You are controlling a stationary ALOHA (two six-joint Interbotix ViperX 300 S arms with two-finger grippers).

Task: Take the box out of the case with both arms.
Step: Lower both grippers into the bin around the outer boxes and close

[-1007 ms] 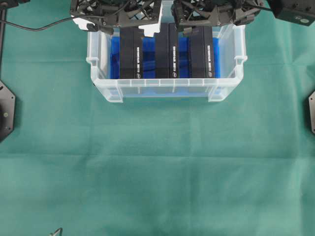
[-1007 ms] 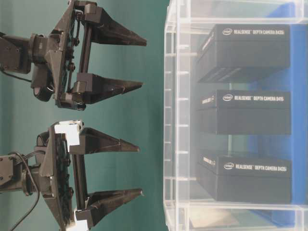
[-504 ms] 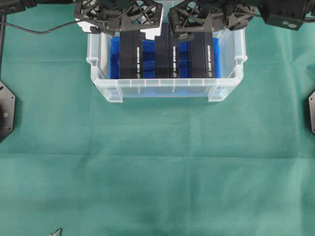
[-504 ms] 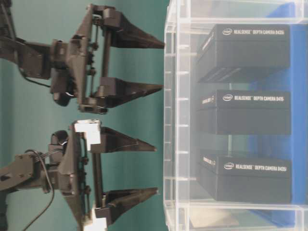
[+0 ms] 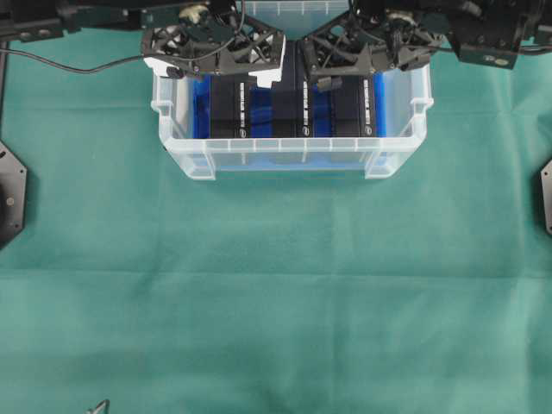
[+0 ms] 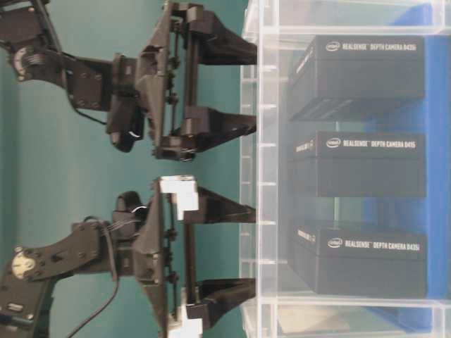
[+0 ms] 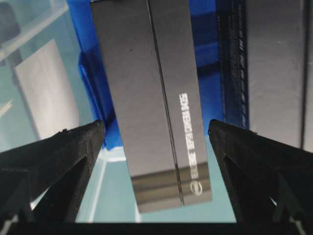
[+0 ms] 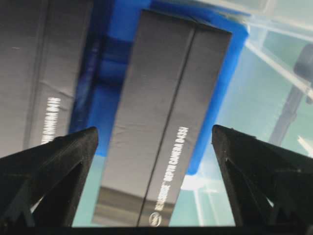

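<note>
The clear plastic case [image 5: 276, 159] sits at the top centre with a blue liner [image 7: 98, 88] inside. Three black boxes stand in it: left [image 5: 231, 108], middle [image 5: 296, 108], right [image 5: 355, 108]. My left gripper [image 5: 220, 73] hovers open over the left box [image 7: 151, 107], one finger on each side and not touching it. My right gripper [image 5: 362, 71] hovers open over the right box [image 8: 166, 117] in the same way. In the table-level view the left gripper [image 6: 248, 248] and right gripper [image 6: 252, 88] have their tips at the case's rim [image 6: 250, 162].
Green cloth [image 5: 276, 302] covers the table in front of the case. Black mounts sit at the left edge [image 5: 10, 194] and the right edge [image 5: 545, 198]. A black cable [image 5: 78, 65] trails off the left arm. The middle box [image 7: 274, 68] stands close beside the left one.
Both grippers have moved down over the boxes, their tips reaching the rim. Both stayed open. The boxes and the case have not moved.
</note>
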